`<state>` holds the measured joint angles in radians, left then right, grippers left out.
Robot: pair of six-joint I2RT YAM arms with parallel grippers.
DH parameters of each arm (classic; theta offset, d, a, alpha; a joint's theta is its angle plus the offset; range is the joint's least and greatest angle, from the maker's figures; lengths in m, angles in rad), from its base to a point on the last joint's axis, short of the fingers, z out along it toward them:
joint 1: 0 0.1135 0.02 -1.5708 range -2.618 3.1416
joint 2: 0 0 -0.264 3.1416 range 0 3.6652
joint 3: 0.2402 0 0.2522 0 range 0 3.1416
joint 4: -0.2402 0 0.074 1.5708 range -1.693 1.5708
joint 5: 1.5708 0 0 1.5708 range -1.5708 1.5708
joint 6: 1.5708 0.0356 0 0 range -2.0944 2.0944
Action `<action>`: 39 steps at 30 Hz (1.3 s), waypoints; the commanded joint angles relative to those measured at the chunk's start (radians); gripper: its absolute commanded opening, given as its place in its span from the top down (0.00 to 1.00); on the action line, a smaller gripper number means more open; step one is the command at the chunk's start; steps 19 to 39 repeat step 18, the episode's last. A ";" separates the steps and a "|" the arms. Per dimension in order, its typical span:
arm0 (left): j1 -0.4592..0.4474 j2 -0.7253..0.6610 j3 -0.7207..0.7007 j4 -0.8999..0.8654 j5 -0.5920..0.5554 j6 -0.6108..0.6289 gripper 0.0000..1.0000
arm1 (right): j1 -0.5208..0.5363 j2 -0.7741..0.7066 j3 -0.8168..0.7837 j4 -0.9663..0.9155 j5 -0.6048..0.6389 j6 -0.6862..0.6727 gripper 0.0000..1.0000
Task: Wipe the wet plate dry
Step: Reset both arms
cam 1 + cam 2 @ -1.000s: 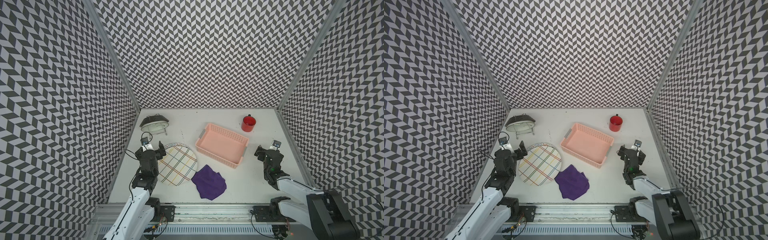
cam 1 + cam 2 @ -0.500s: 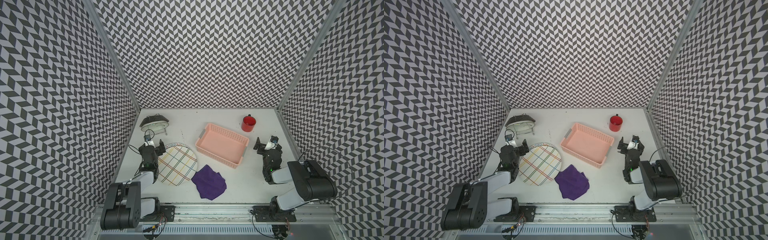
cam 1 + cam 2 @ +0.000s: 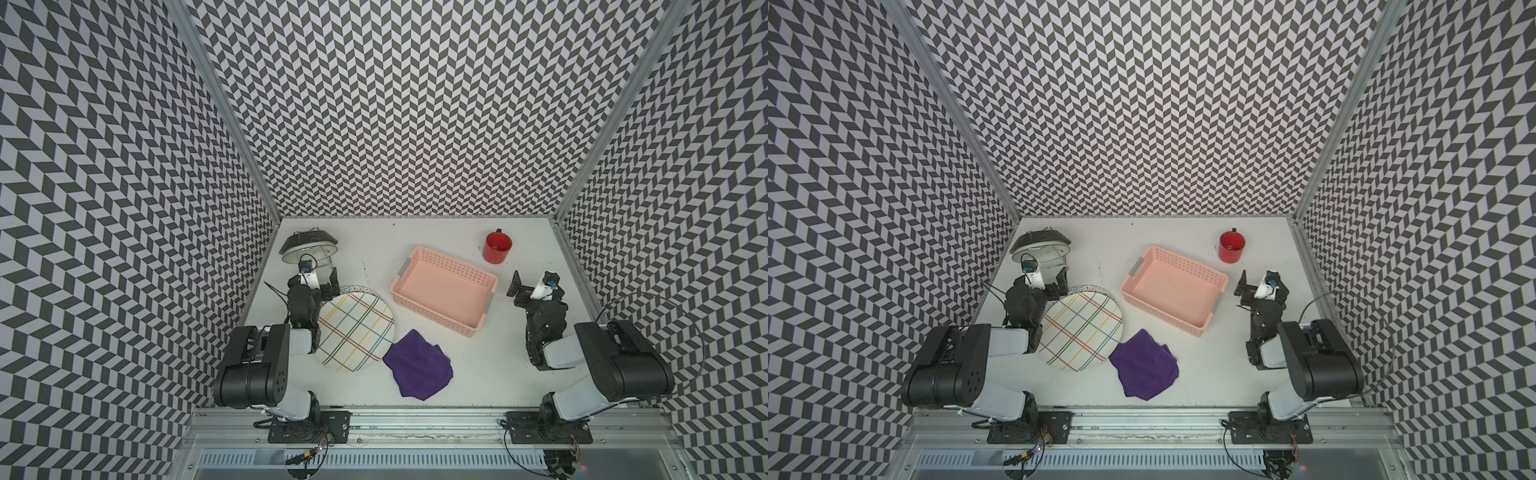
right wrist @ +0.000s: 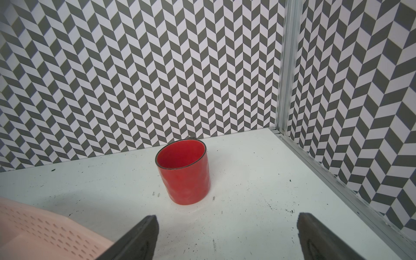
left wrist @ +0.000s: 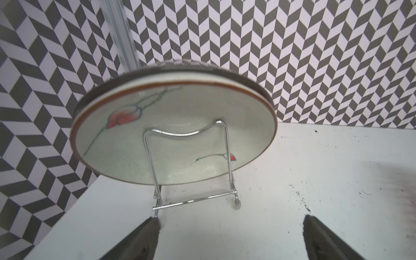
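Observation:
A white plate with coloured plaid lines (image 3: 355, 330) (image 3: 1083, 329) lies flat on the table's left half, over a speckled plate (image 3: 355, 288). I cannot tell whether it is wet. A crumpled purple cloth (image 3: 417, 365) (image 3: 1145, 362) lies at its front right edge. My left gripper (image 3: 318, 279) (image 5: 230, 221) is open and empty just behind the plaid plate's back left rim, facing the plate rack. My right gripper (image 3: 534, 286) (image 4: 227, 217) stands open and empty at the right, pointing at the red mug.
A wire rack (image 5: 191, 198) at the back left holds a floral plate (image 5: 175, 135) (image 3: 309, 252) with a dark one behind it. A pink basket (image 3: 434, 316) (image 4: 45, 231) sits mid-table. A red mug (image 3: 496, 248) (image 4: 183, 171) stands at the back right.
Both arms have folded up, their big links now raised over the front rail. Both grippers shifted slightly toward the back and stayed open. Plate and cloth have not moved.

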<state>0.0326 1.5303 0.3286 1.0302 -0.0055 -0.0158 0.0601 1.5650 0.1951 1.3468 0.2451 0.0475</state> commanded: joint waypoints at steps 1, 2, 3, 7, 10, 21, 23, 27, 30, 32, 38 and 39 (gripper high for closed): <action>-0.012 0.049 -0.068 0.275 0.015 0.011 0.01 | -0.003 0.002 -0.012 0.068 -0.010 -0.003 0.01; -0.015 0.056 -0.082 0.293 0.010 0.013 0.01 | -0.003 0.004 -0.011 0.072 -0.009 -0.004 0.00; -0.016 0.031 -0.070 0.215 0.008 0.016 0.01 | -0.002 0.003 -0.011 0.072 -0.009 -0.006 0.01; -0.022 0.038 -0.074 0.245 -0.005 0.018 0.01 | -0.002 0.003 -0.010 0.069 -0.008 -0.004 0.01; -0.026 0.042 -0.076 0.266 -0.014 0.022 0.01 | -0.003 0.003 -0.010 0.069 -0.006 -0.005 0.00; -0.028 0.035 -0.073 0.251 -0.014 0.021 0.01 | 0.017 0.007 0.013 0.031 -0.030 -0.040 0.00; -0.028 0.035 -0.073 0.251 -0.014 0.021 0.01 | 0.017 0.007 0.013 0.031 -0.030 -0.040 0.00; -0.028 0.035 -0.073 0.251 -0.014 0.021 0.01 | 0.017 0.007 0.013 0.031 -0.030 -0.040 0.00; -0.028 0.035 -0.073 0.251 -0.014 0.021 0.01 | 0.017 0.007 0.013 0.031 -0.030 -0.040 0.00; -0.028 0.035 -0.073 0.251 -0.014 0.021 0.01 | 0.017 0.007 0.013 0.031 -0.030 -0.040 0.00; -0.028 0.035 -0.073 0.251 -0.014 0.021 0.01 | 0.017 0.007 0.013 0.031 -0.030 -0.040 0.00; -0.028 0.035 -0.073 0.251 -0.014 0.021 0.01 | 0.017 0.007 0.013 0.031 -0.030 -0.040 0.00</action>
